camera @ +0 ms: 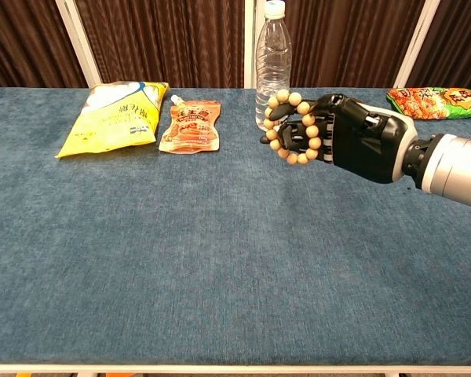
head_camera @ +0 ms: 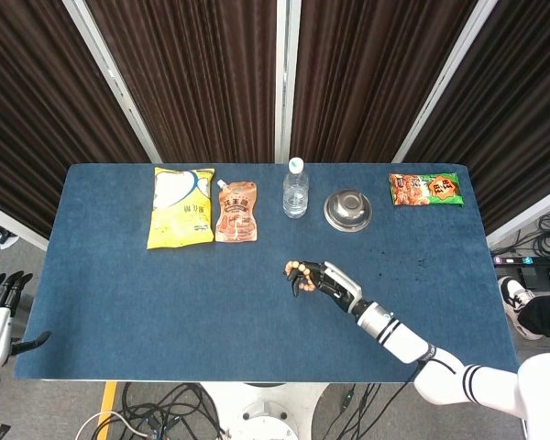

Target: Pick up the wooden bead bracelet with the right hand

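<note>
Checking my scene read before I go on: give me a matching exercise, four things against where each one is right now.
Things:
1 wooden bead bracelet
2 water bottle
3 yellow bag
4 left hand

Places:
A flat on the table's far left
B off the table's near left edge
C gripped in the right hand, above the cloth
D upright at the far edge, centre

Pairs: 1-C, 2-D, 3-A, 4-B
</note>
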Controlling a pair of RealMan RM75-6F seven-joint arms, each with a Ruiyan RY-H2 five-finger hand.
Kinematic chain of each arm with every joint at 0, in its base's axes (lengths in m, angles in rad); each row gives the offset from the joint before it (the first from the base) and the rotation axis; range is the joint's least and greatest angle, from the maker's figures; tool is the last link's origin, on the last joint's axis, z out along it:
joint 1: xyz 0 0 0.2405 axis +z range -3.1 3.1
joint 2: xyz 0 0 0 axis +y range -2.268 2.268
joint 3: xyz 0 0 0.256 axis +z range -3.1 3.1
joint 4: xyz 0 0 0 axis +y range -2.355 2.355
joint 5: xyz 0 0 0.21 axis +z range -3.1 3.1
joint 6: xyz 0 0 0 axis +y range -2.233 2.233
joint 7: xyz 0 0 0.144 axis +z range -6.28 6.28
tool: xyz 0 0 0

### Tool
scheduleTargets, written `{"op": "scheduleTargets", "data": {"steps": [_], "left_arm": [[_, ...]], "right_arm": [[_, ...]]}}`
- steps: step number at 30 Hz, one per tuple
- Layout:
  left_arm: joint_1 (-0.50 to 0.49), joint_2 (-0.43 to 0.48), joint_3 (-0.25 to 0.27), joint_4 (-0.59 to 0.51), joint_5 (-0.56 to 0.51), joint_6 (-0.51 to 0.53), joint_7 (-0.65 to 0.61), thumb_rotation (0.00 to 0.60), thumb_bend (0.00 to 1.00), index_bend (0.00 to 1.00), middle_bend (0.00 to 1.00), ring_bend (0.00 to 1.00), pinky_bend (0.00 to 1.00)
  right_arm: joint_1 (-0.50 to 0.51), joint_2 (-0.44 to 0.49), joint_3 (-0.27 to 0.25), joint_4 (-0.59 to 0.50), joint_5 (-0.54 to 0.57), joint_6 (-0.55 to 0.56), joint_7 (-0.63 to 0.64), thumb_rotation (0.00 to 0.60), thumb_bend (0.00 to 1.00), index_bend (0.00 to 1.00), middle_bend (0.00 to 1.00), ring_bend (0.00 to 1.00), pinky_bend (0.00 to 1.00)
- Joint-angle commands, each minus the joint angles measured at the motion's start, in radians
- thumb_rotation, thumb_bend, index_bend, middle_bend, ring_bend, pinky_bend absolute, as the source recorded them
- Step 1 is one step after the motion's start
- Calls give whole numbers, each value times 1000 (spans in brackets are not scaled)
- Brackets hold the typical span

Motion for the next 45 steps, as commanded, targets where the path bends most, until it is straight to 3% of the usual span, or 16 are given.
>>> {"op": "scheduleTargets", "data": {"steps": [1,5,9,11,16,19,21,24,27,30,34,39,45], "left_arm": [[1,0,0,0,1,2,0,600,0,121,86,0,0],[3,0,1,-1,4,7,-1,600,0,121,86,0,0],[5,-1,3,-2,8,12,-2,600,0,121,87,0,0],[6,-1,3,-2,9,13,-2,600,0,121,87,0,0],[6,-1,3,-2,10,14,-3,600,0,121,86,0,0],[5,-1,3,-2,9,11,-1,600,0,121,87,0,0],[4,0,3,-3,8,9,-1,600,0,121,87,0,0],[3,3,3,-5,7,7,1,600,0,121,86,0,0],[2,3,2,-7,5,3,3,600,0,121,87,0,0],[0,2,1,-7,4,1,6,600,0,121,87,0,0],[-2,4,1,-9,4,-1,8,600,0,121,86,0,0],[-3,6,1,-12,5,-1,10,600,0,121,86,0,0],[-5,6,0,-15,5,-3,14,600,0,121,86,0,0]], "right_arm": [[-1,7,-1,-5,0,2,-6,284,1000,446,595,199,0],[-2,22,-3,-15,-3,10,-3,407,1000,441,594,199,0],[-1,35,-11,-15,-16,21,0,580,1000,396,594,199,0],[-1,40,-13,-16,-19,24,5,600,1000,379,594,197,0],[2,45,-22,-13,-25,24,4,599,1000,308,577,183,0],[6,45,-24,-11,-25,22,20,481,968,245,564,176,0],[13,48,-28,-11,-29,15,42,396,733,232,562,176,0],[24,53,-37,-13,-40,7,96,375,406,228,563,176,0],[34,57,-47,-5,-54,7,142,372,241,227,563,176,0],[38,58,-52,-1,-60,14,168,353,165,239,564,184,0],[36,53,-54,6,-51,19,188,309,151,330,584,214,0],[31,49,-52,11,-38,27,191,304,360,433,624,246,0],[20,48,-47,10,-22,36,174,303,537,506,647,262,0]]}}
